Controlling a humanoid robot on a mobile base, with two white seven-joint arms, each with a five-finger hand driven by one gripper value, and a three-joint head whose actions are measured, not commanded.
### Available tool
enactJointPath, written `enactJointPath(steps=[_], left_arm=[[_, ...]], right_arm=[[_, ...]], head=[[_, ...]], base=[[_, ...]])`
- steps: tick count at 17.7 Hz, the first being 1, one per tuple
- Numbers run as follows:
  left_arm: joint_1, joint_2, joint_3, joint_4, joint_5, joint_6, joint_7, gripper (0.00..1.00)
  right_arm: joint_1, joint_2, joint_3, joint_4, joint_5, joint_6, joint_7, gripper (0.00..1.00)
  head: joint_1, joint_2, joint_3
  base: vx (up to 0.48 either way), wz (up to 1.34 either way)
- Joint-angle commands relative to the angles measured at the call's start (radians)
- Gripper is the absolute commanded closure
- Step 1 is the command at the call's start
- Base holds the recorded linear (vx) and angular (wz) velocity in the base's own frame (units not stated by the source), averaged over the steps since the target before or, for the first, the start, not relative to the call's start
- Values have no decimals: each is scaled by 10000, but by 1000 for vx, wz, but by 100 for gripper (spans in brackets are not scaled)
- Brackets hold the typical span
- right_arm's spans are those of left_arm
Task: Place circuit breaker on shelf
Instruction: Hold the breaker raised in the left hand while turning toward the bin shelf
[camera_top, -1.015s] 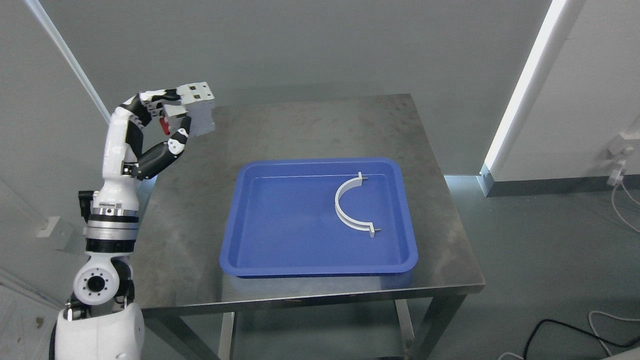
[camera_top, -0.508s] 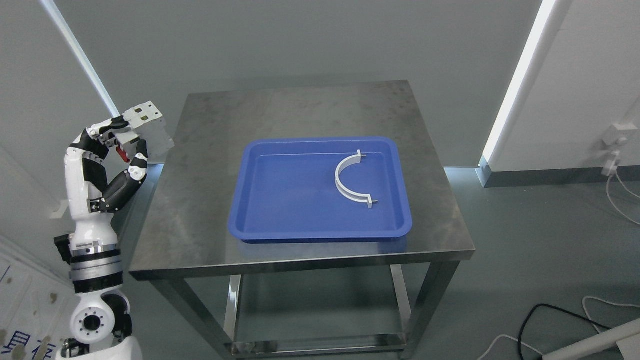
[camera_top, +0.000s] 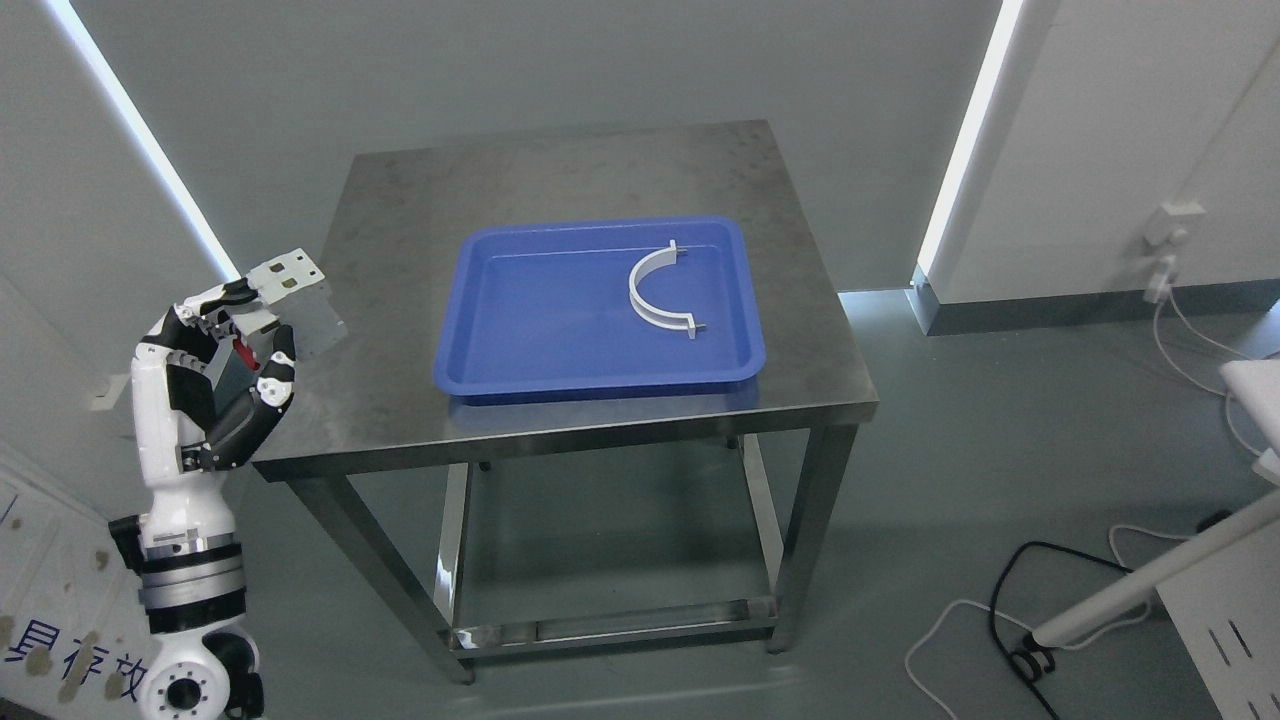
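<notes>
Circuit breaker (camera_top: 295, 305) gripped in curled fingers of raised left hand (camera_top: 235, 345), beside table (camera_top: 560, 170) edge.

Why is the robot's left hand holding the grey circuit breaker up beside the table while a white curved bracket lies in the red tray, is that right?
Not quite: the tray is blue, not red, as the head view shows. The rest holds: the left hand grips the grey circuit breaker beside the table, and the white curved bracket lies in the tray.

Steel table (camera_top: 600, 180) with a blue tray (camera_top: 520, 370)

The tray was set flat on the tabletop, to the right of the left hand (camera_top: 235, 335); a white curved bracket (camera_top: 650, 295) lay inside.
</notes>
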Motion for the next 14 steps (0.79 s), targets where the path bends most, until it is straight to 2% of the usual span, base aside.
enactJointPath(steps=[1, 14], left_arm=[[478, 91, -3, -303, 10, -85, -7, 90], [586, 91, 13, -303, 56, -85, 8, 90]], right_arm=[[0, -175, 199, 15, 0, 659, -8, 0], [0, -175, 199, 0, 0, 659, -8, 0]], head=[[0, 0, 0], [0, 0, 0]], base=[[-258, -230], [-363, -11]])
